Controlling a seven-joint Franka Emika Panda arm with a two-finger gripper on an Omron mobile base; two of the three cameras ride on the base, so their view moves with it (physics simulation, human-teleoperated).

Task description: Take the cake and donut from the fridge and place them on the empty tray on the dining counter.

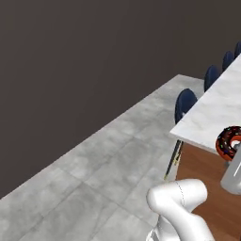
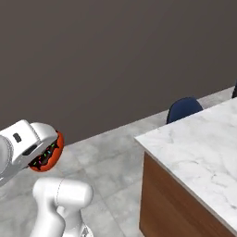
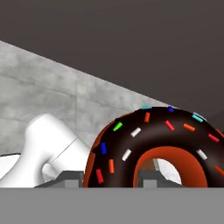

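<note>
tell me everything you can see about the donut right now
The donut is a ring with glossy dark chocolate glaze, coloured sprinkles and a reddish-orange underside and inner hole. It is held at the gripper, up in the air, standing on edge rather than lying flat. It hangs over the grey floor, short of the counter, touching nothing else.

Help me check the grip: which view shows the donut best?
The hand view: the donut looms close, sprinkles and hole plain. The left base view cuts it off at the edge; the right base view shows it small, half behind the gripper.
</note>
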